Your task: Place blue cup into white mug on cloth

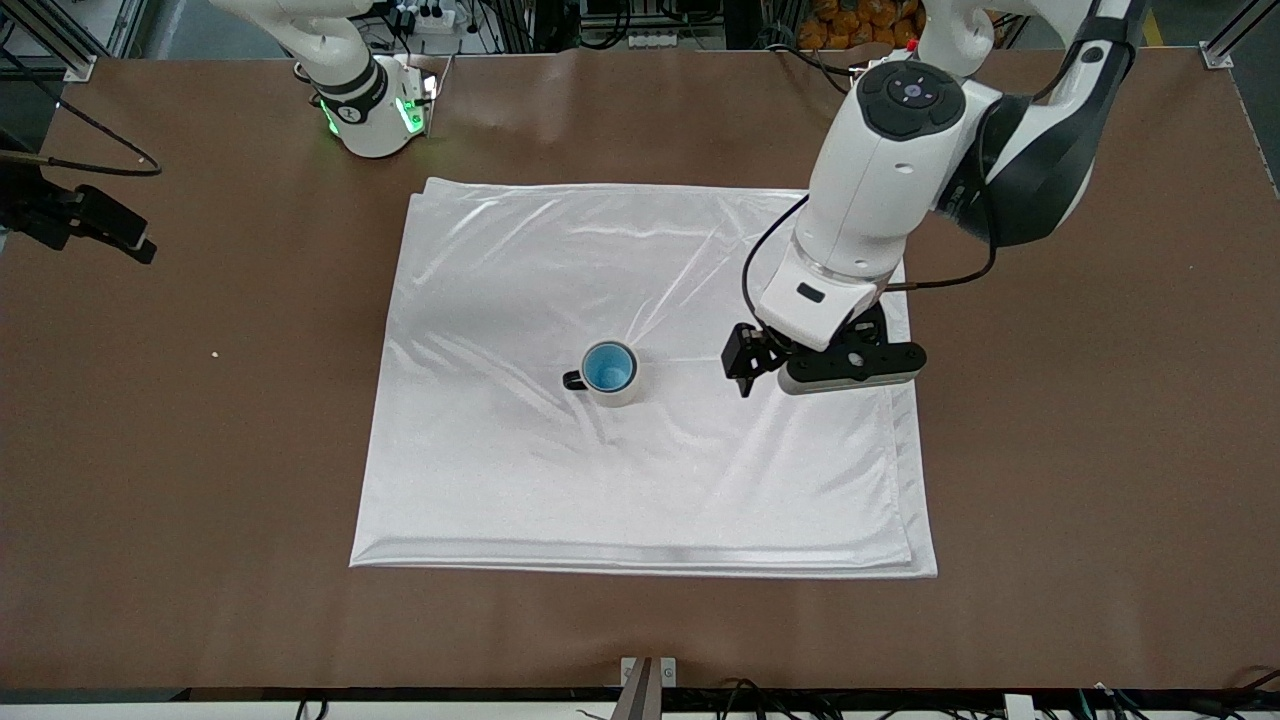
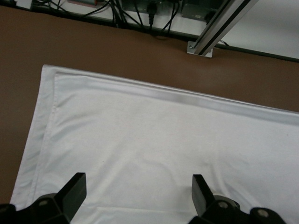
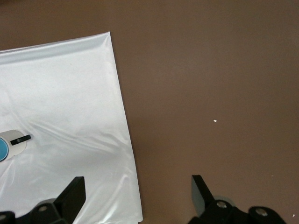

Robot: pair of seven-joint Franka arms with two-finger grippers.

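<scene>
Blue cup (image 1: 608, 366) sits nested in the white mug (image 1: 612, 386) mid-cloth (image 1: 640, 470), so we judge the job done. Left gripper (image 1: 745, 375) hovers over the cloth beside the mug, fingers wide, empty. Right gripper (image 3: 135, 196) waits over the worktop (image 1: 200, 450) by the cloth's edge, fingers wide too. Risk: a low left-arm sweep could clip the mug w/ its fingers.

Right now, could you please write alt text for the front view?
A small blue cup sits nested inside a cream mug with a black handle, standing mid-way on a large white satin cloth on a brown table. The left gripper hovers open beside the mug.
</scene>
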